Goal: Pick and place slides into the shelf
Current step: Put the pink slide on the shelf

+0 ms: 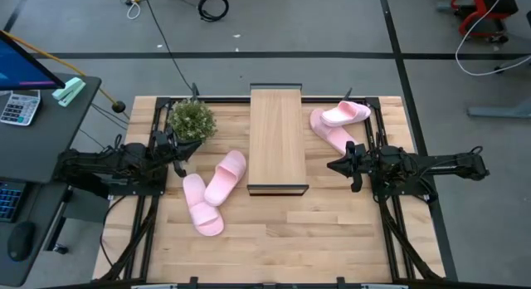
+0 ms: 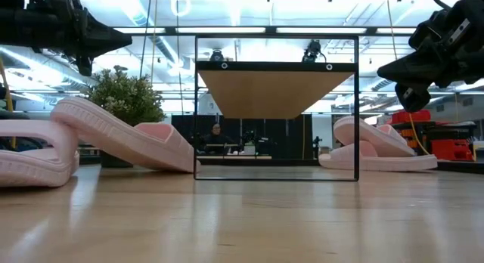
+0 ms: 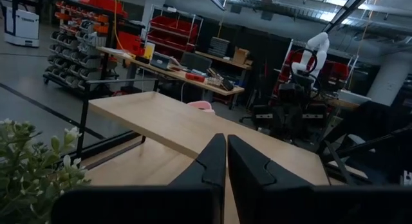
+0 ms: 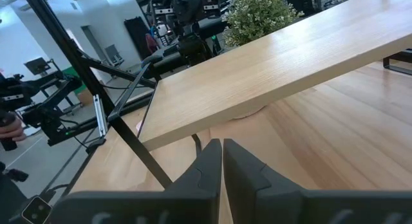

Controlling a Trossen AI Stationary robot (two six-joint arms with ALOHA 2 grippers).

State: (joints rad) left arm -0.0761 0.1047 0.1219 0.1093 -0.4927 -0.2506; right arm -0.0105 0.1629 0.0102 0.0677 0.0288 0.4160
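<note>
The left gripper [image 1: 179,154] has its fingers [image 3: 209,163] pressed together with nothing between them. It hangs above the worktop [image 1: 332,231], beside the potted plant [image 1: 192,120] and well to the left of the shelf [image 1: 278,139]. The right gripper [image 1: 333,165] also has its fingers [image 4: 209,161] closed on nothing, and it hovers just right of the shelf, facing its long edge.

The shelf stands in the middle of the worktop, a light wood board on a thin black frame, with nothing on or under it.

Two pink slides lie left of the shelf: one slide [image 1: 226,177] rests tilted with its heel on the other slide [image 1: 202,206]. Two more sit right of the shelf near the far corner, the upper slide [image 1: 347,114] stacked across the lower slide [image 1: 328,131]. The right gripper is near this pair but not touching it.
</note>
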